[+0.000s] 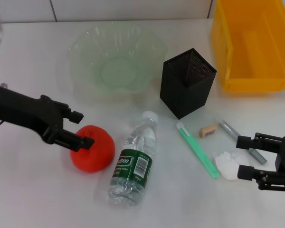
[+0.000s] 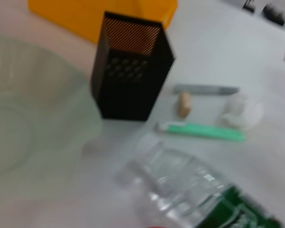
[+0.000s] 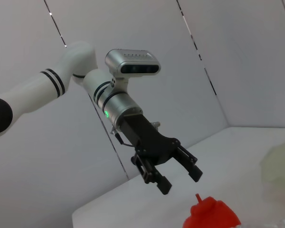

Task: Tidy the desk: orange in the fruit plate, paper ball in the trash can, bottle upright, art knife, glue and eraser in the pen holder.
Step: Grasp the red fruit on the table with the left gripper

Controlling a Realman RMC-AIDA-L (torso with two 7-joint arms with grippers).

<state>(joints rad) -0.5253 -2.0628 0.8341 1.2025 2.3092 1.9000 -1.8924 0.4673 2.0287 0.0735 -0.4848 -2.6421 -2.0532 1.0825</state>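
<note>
We see the left tool [image 1: 81, 128] open just above the orange [image 1: 92, 148], apparently not touching it. The right tool [image 1: 245, 157], also open, is held well above the desk, to the right of the paper ball [image 1: 227, 165].

The left arm enters the head view from the left edge and extends toward the centre, ending in the black left gripper [image 1: 78, 128], whose two fingers are spread apart, one higher and one lower. In the right wrist view the same arm shows a white forearm with black rings, a silver wrist section with a camera module above it, and the fingers splayed and pointing downward. The right gripper [image 1: 244, 156] sits at the right edge of the head view, well above the tabletop, fingers parted and pointing toward the centre.
</note>
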